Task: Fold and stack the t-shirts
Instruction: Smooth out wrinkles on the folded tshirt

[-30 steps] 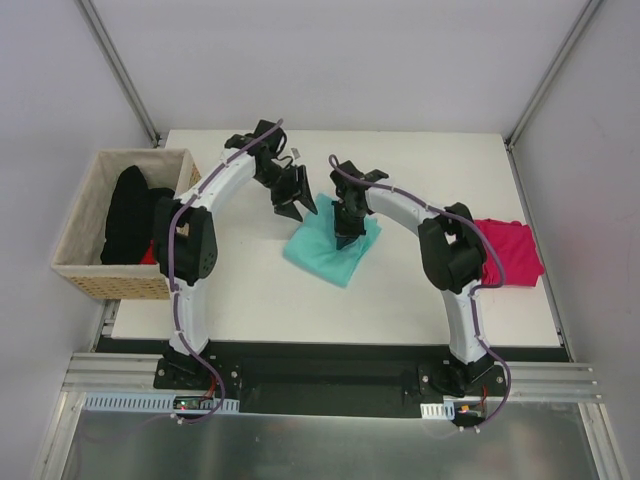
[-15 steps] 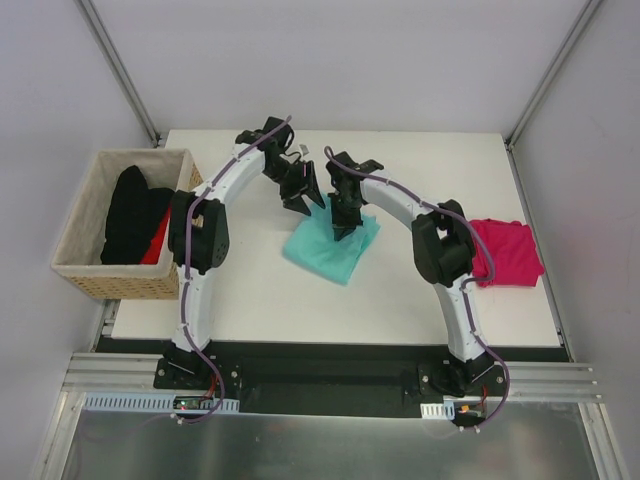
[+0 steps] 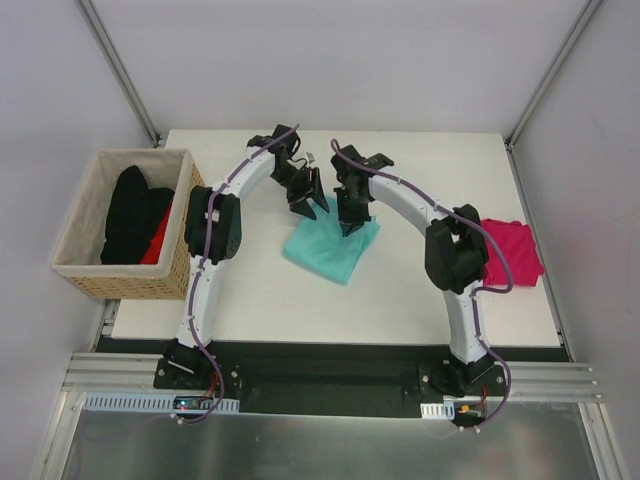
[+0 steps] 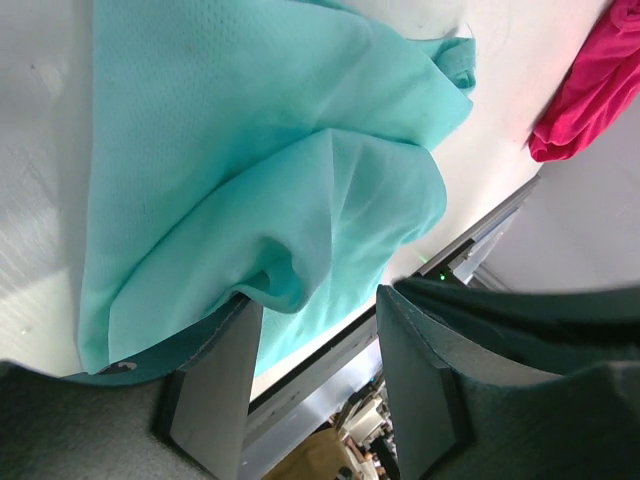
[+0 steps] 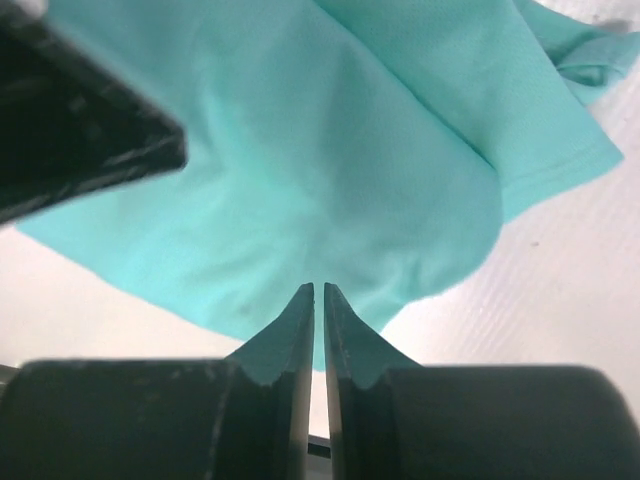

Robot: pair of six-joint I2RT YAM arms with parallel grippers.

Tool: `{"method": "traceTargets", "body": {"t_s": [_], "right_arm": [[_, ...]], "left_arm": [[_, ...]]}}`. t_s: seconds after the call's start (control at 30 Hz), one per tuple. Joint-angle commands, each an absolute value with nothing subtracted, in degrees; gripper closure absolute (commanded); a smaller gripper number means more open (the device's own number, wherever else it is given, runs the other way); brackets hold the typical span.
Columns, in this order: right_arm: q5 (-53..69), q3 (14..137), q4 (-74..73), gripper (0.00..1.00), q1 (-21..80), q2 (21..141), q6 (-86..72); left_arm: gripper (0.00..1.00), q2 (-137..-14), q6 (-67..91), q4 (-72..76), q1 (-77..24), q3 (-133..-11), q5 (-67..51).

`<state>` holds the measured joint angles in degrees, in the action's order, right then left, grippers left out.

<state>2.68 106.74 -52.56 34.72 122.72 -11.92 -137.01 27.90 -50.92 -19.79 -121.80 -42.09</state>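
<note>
The top view alone takes in the whole white table [image 3: 250,300]. The teal t-shirt [image 3: 330,250] lies as a folded, rumpled patch at the centre of the frame, and the pink t-shirt [image 3: 512,250] sits bunched well apart at the right edge, partly behind the right arm. At the left, a wicker basket [image 3: 120,285] holds black cloth [image 3: 135,215] with a bit of red beside it. Both arms arch inward, so the left gripper [image 3: 312,208] and right gripper [image 3: 350,225] meet near each other at the upper edge of the teal shirt, but their finger spacing is unclear from above. The left wrist view shows the left gripper [image 4: 318,300] released, its fingers partly open just over a raised fold of the teal t-shirt [image 4: 250,150], with the pink t-shirt [image 4: 590,90] in the upper right corner. The right wrist view shows the right gripper [image 5: 319,290] clenched to a thin slit, tips at the teal t-shirt [image 5: 300,150]. Whether any cloth is pinched between them cannot be told.
</note>
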Motion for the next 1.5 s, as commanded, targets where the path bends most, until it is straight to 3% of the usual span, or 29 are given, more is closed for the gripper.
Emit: {"method": "traceTargets", "body": {"t_s": [0.0, 1.47], "right_arm": [[0.35, 107.14, -55.90, 0.89, 35.16, 116.11, -11.25], [2.81, 104.85, -52.56, 0.97, 31.02, 125.77, -10.28]], "left_arm": [[0.51, -138.69, 27.16, -51.94, -19.69, -125.50, -44.56], [0.51, -136.50, 27.25, -52.12, -14.94, -123.22, -42.71]]}}
